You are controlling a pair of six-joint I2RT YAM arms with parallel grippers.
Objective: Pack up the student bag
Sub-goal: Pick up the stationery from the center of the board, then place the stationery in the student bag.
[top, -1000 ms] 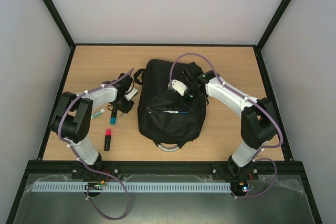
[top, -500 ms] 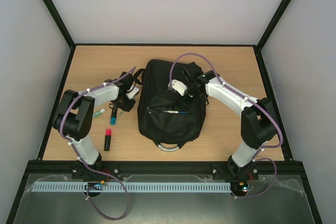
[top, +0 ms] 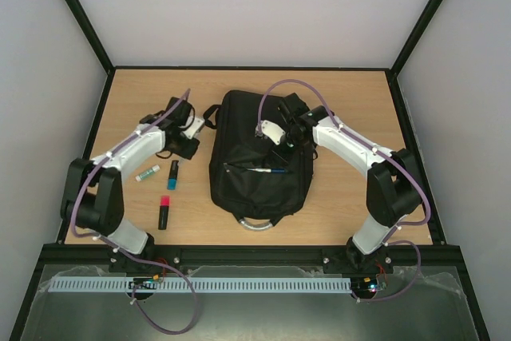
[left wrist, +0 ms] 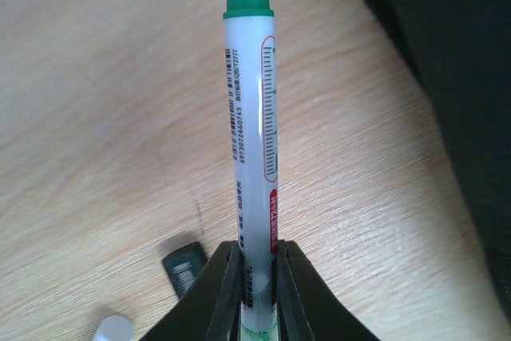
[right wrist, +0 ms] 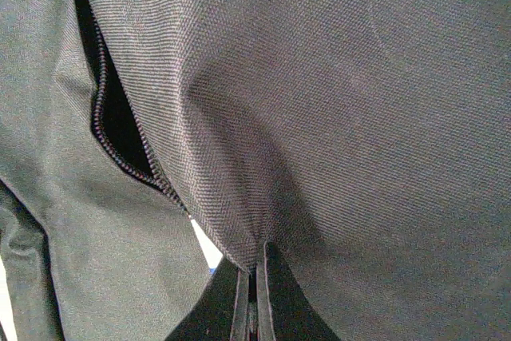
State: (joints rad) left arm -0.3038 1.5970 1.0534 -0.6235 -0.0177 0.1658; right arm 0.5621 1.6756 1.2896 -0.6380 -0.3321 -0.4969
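Note:
The black student bag (top: pixel 259 161) lies flat mid-table, its silver handle loop (top: pixel 257 226) at the near end. My left gripper (left wrist: pixel 257 249) is shut on a white marker with a green cap (left wrist: pixel 251 117), holding it above the wood just left of the bag (left wrist: pixel 471 77). In the top view it (top: pixel 185 146) is beside the middle of the bag's left side. My right gripper (right wrist: pixel 255 271) is shut on a fold of the bag's fabric (right wrist: pixel 335 117) at the edge of an open zip pocket (right wrist: pixel 120 133). It sits over the bag's upper half (top: pixel 279 143).
A white and green marker (top: pixel 148 172), a blue and black marker (top: pixel 173 175) and a red and black highlighter (top: pixel 164 212) lie on the table left of the bag. A blue pen (top: pixel 267 170) pokes from the front pocket. Black frame rails edge the table.
My left arm has swung left and toward the far side, carrying the marker away from the loose pens. The right arm and the bag have not moved.

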